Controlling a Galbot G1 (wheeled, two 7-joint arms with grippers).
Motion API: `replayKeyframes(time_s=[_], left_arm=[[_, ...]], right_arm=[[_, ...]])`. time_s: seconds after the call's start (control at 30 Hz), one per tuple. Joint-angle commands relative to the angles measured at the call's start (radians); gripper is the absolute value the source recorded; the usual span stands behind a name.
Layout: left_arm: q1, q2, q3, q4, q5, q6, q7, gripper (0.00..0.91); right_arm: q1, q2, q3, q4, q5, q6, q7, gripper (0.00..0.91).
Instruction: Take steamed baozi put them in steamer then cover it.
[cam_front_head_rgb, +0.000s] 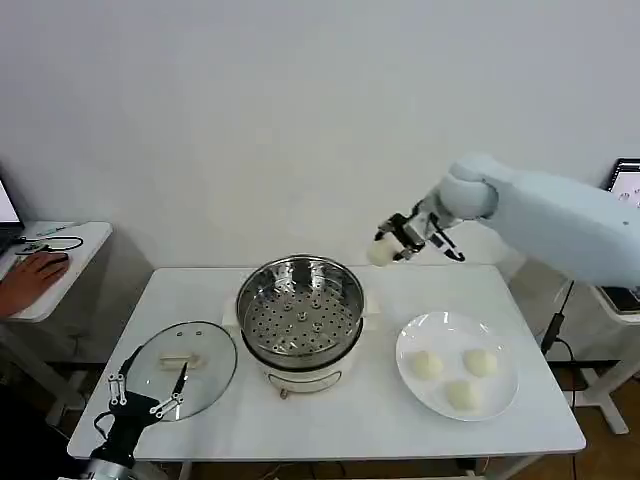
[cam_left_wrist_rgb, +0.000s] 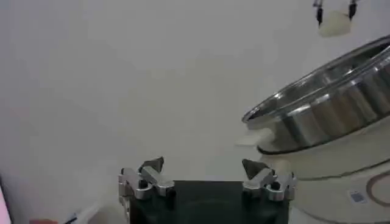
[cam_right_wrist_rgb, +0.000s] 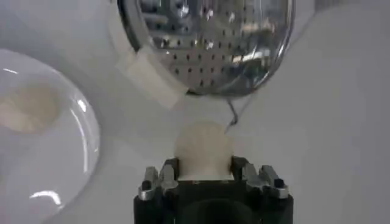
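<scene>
Right gripper (cam_front_head_rgb: 400, 243) clenched on one bun (cam_front_head_rgb: 381, 252), aloft at two o'clock of steamer (cam_front_head_rgb: 300, 305). Soft, light, dentable: best squeezed gently across middle. Left gripper (cam_front_head_rgb: 146, 392) released beside lid (cam_front_head_rgb: 180, 364).

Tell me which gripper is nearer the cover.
Left. The left gripper hovers open at the cover's near-left edge; the right gripper holds a baozi beyond the steamer.
</scene>
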Motion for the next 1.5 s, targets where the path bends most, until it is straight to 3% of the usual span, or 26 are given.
replayKeyframes(time_s=[0.03,0.3,0.63,1.5], left_arm=[[0.000,0.001,0.000,0.002,-0.001,0.000,0.000,0.907],[0.003,-0.002,-0.016,0.007,-0.021,-0.004,0.000,0.907],[-0.002,0.012,-0.020,0.018,-0.031,-0.008,0.002,0.907],[0.002,0.022,-0.031,0.033,-0.032,-0.014,0.004,0.907]], right_arm=[[0.029,0.146,-0.023,0.024,-0.097,0.089,0.013,0.564],[-0.046,0.230,-0.015,-0.011,-0.179,0.116,0.026,0.564],[-0.218,0.276,0.043,-0.090,-0.398,0.151,0.035,0.564],[-0.251,0.343,0.086,-0.221,-0.421,0.202,0.058,0.574]])
